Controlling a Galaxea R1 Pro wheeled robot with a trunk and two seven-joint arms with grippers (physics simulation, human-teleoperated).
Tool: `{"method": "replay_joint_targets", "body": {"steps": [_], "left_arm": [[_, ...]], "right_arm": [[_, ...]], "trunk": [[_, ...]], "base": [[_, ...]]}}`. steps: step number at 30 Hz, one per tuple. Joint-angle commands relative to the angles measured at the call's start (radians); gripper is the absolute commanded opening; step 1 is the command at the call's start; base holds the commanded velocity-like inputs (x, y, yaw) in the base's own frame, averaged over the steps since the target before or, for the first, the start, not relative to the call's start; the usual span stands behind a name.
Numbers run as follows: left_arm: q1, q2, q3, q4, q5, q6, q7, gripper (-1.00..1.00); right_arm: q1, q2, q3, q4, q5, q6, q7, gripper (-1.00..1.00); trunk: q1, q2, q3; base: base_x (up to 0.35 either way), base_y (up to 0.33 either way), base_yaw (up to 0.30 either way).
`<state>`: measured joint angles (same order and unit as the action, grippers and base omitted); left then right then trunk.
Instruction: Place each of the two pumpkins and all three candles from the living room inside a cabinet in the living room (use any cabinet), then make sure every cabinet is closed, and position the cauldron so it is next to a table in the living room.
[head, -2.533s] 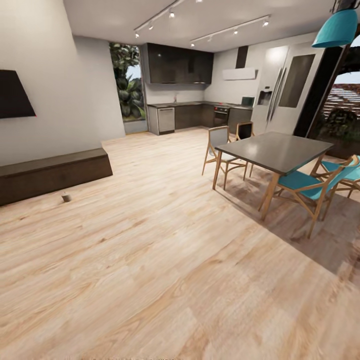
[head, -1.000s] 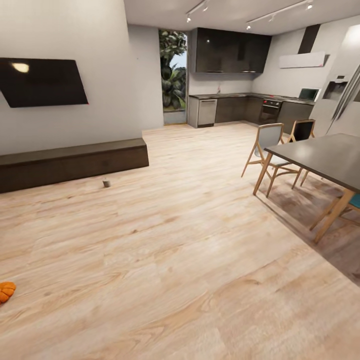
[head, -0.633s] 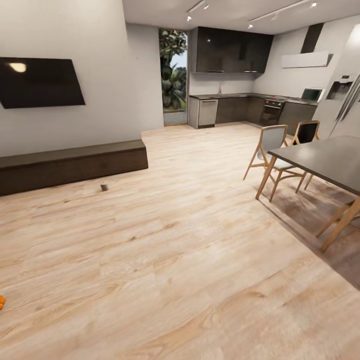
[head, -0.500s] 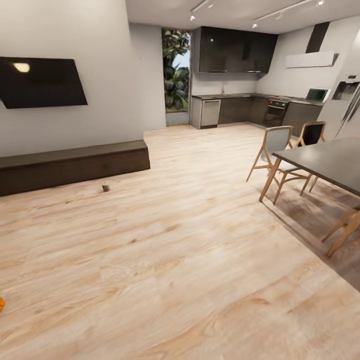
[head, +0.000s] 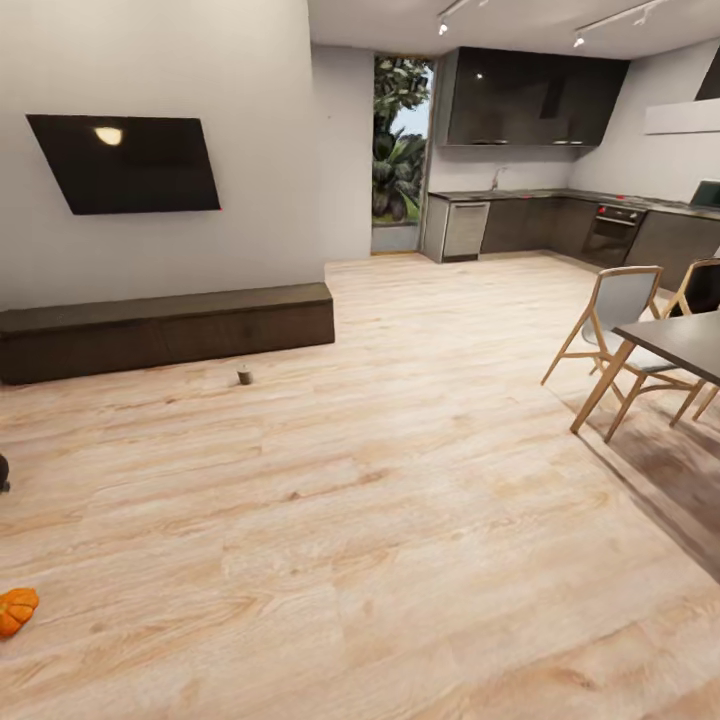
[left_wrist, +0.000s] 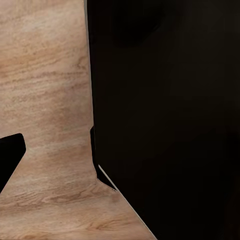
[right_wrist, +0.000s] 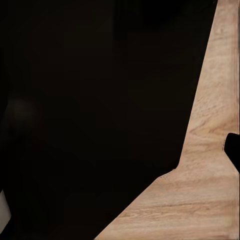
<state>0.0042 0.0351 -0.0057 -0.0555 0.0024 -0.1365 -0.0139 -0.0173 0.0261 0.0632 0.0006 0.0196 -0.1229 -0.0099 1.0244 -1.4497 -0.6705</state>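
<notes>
The long low dark-brown cabinet (head: 170, 330) stands against the white wall under the TV, with all its fronts shut. One small grey-brown candle (head: 244, 376) stands upright on the floor just in front of it. An orange pumpkin (head: 15, 611) lies on the floor at the near left edge. A small dark object (head: 3, 472) is cut off by the left edge, and I cannot tell what it is. The wrist views show wood floor beside dark robot body, plus a black sliver that may be a fingertip (left_wrist: 8, 156) and another such fingertip (right_wrist: 233, 150).
A dark-topped dining table (head: 685, 340) with wooden chairs (head: 618, 320) stands at the right. The kitchen units (head: 530, 225) are far back behind it. A black TV (head: 128, 163) hangs on the wall. Wide open wood floor (head: 380, 500) lies between me and the cabinet.
The whole view has swung to the left, so the camera moved. The pumpkin now shows more fully at the left edge and a dark object has come into view there.
</notes>
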Motion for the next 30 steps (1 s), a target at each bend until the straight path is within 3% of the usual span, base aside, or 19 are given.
{"method": "replay_joint_targets", "body": {"steps": [1,30], "left_arm": [[0.000,0.000,0.000,-0.001,0.000,-0.002,-0.001,1.00],[0.000,0.000,0.000,-0.001,0.001,-0.002,-0.002,1.00]], "right_arm": [[0.000,0.000,0.006,0.001,0.002,-0.003,-0.001,1.00],[-0.001,0.000,0.006,0.001,0.002,-0.003,-0.001,1.00]], "trunk": [[0.001,0.000,-0.001],[0.001,0.000,-0.001]], "base": [[0.338,0.000,0.244],[0.338,0.000,0.244]]}}
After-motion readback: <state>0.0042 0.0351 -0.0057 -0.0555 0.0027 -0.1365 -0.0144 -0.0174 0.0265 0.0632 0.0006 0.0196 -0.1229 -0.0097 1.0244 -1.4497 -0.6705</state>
